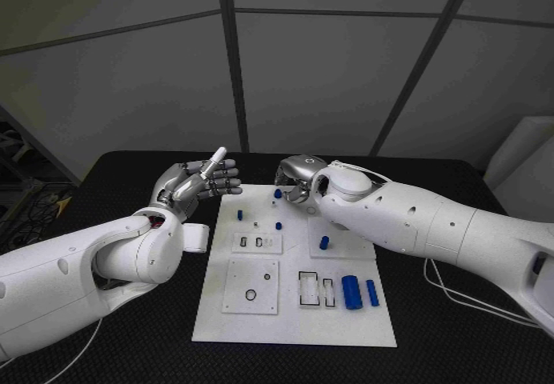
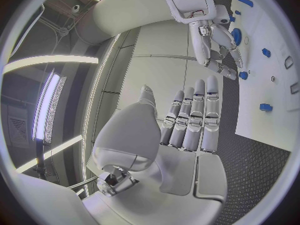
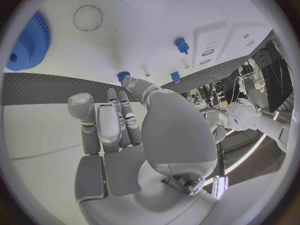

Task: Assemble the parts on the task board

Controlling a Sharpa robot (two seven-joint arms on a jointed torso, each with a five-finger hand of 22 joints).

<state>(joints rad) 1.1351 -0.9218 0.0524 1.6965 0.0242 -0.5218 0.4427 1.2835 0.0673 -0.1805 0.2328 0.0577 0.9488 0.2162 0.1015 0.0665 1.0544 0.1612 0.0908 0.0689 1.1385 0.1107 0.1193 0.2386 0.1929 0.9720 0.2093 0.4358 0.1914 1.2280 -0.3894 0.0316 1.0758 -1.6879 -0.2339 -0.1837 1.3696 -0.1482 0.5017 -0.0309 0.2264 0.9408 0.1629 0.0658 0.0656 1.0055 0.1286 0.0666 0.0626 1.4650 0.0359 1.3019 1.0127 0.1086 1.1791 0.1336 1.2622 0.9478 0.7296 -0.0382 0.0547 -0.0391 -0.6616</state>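
On the black table [image 1: 462, 336] lies the white task board [image 1: 295, 320] — left robot hand [image 1: 198, 182] open and empty, right robot hand [image 1: 298, 178] unclear.

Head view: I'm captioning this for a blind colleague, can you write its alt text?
The left hand is raised, open and empty, beside the white task board on a black table. The right hand reaches down over the board's far edge near small blue parts; more blue parts lie at the board's near right.

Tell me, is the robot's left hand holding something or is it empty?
Empty. In the head view the left hand is raised beside the white task board, and its own white-tipped thumb stands up beside its fingers.
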